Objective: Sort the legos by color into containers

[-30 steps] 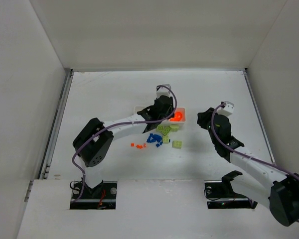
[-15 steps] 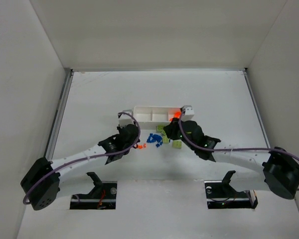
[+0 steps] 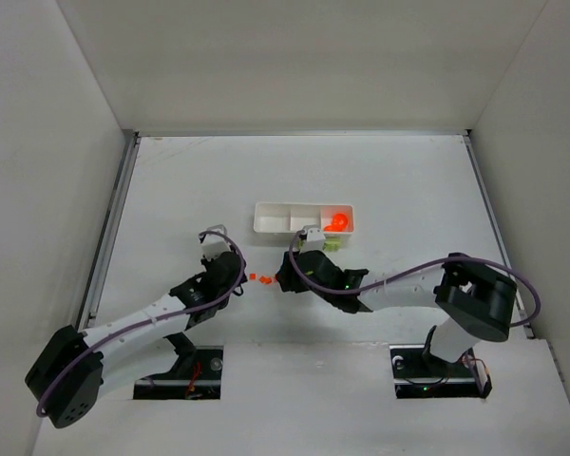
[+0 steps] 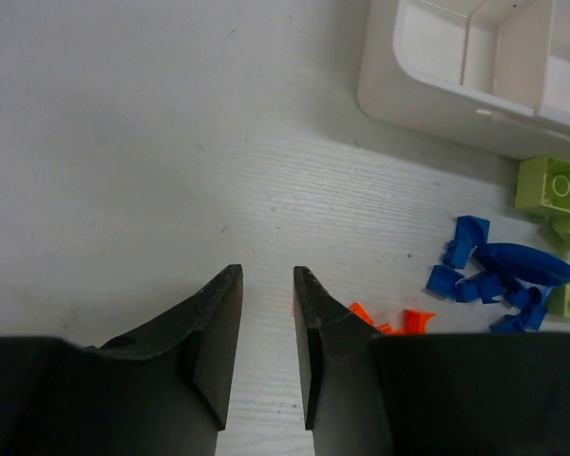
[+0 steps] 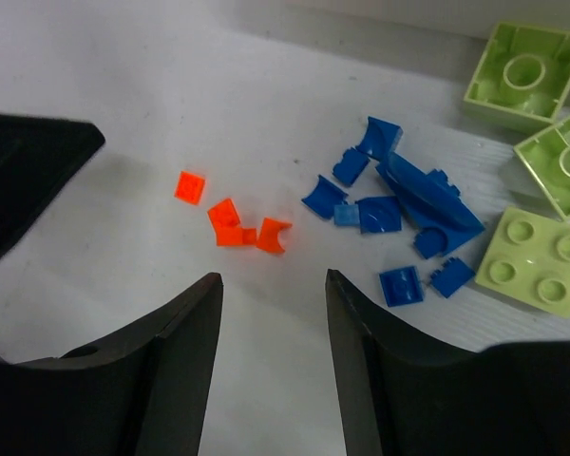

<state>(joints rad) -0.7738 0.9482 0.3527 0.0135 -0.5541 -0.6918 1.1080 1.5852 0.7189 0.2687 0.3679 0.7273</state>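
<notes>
Several tiny orange-red legos lie loose on the table, between my two grippers in the top view. Blue legos sit in a heap to their right, with lime green bricks beyond. The white tray has orange pieces in its right compartment. My right gripper hovers open just in front of the orange pieces, nothing between its fingers. My left gripper stands narrowly open and empty, with the orange bits just right of its right finger.
White walls enclose the table on three sides. The left gripper's dark finger shows at the upper left of the right wrist view. The tray's left corner lies ahead and right of the left gripper. A green brick rests below it.
The left gripper came back from the tray to the table left of the orange pieces. The right arm swung left over the heap and its jaws widened.
</notes>
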